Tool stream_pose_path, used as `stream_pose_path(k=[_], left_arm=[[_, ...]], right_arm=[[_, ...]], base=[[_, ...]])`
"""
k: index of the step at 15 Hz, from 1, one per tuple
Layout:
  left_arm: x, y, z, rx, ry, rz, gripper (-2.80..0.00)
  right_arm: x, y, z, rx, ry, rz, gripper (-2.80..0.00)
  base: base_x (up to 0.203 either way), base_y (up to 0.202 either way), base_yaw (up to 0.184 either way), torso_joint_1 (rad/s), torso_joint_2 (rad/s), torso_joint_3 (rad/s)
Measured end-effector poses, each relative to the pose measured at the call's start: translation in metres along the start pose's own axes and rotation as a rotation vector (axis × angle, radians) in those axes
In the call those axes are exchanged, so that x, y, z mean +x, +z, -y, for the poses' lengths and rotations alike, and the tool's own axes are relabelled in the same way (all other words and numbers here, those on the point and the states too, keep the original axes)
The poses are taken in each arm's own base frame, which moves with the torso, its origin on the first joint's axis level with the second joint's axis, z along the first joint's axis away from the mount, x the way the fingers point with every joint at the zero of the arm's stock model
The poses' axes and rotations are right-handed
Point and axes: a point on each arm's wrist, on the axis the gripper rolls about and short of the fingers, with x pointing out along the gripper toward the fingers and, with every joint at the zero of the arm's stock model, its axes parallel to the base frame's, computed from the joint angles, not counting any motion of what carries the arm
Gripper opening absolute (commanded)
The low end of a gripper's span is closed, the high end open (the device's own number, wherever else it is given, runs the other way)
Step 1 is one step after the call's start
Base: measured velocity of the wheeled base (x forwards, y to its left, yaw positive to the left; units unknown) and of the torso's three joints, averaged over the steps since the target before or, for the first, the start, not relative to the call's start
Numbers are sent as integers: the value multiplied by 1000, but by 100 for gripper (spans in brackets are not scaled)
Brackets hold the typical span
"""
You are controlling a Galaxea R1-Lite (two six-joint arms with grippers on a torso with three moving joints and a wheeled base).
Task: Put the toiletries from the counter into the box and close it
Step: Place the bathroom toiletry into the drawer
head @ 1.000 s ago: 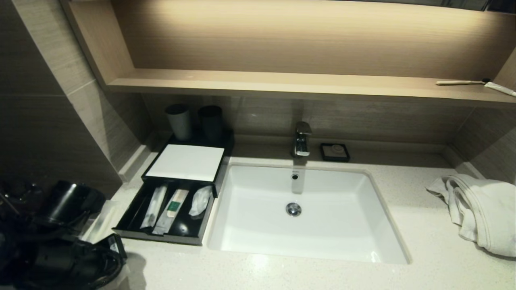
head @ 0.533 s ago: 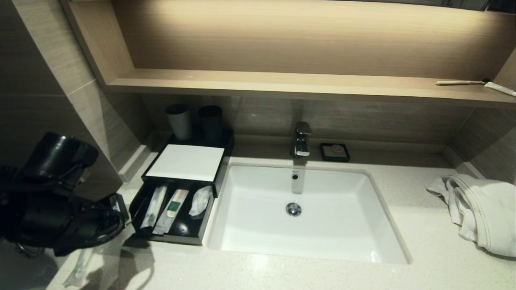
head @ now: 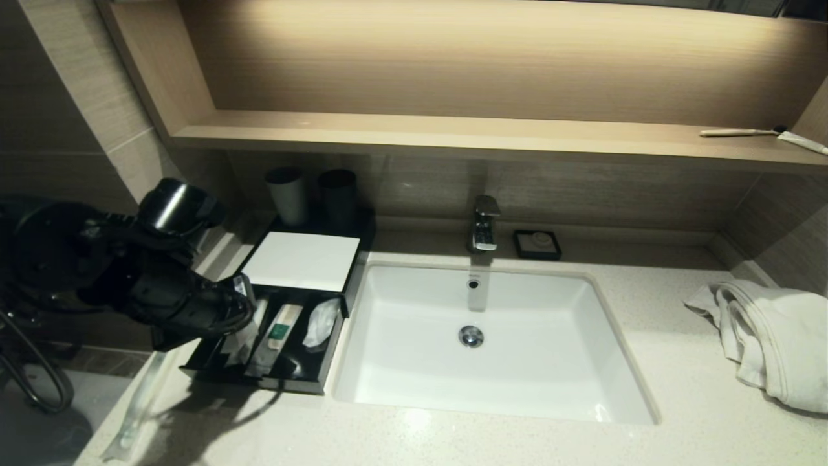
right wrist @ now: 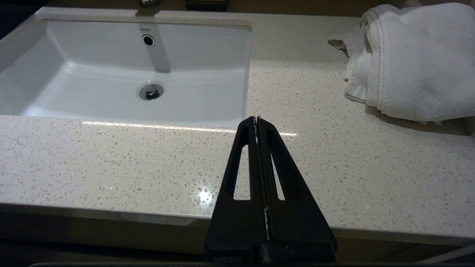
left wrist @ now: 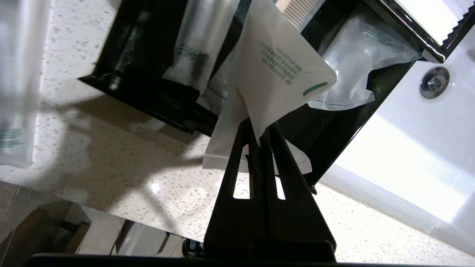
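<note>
My left gripper (left wrist: 261,138) and right gripper (right wrist: 256,120) are matte black, tapered, each finger slotted; black cables loop off my left arm (head: 129,272).

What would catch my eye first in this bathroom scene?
The left gripper, shut on a white paper sachet, hangs over the open black drawer box beside the white rectangular sink. A crumpled white towel lies on the speckled counter's right end.
</note>
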Motion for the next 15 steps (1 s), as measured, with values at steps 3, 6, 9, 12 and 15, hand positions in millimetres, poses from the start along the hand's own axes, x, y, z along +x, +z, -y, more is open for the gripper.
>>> stream_pose_path(k=[3,6,9,12,15], left_arm=[[21,4,12,26,11,-33,-280],[37,6,21,63,18,-57,-280],[50,7,26,106,34,-88,-280],[55,12,31,143,55,-125,-280],[61,18,37,185,59,-137,-280]], right_arm=[[0,0,0,0,-1,0,-280],[0,0,0,0,-1,0,-280],[0,0,0,0,0,0,-280],[0,0,0,0,0,0,-280],[0,0,0,0,-1,0,-280]], base=[[0,0,0,0,0,0],[0,0,0,0,0,0],[0,0,0,0,0,0],[0,0,0,0,0,0],[0,0,0,0,0,0]])
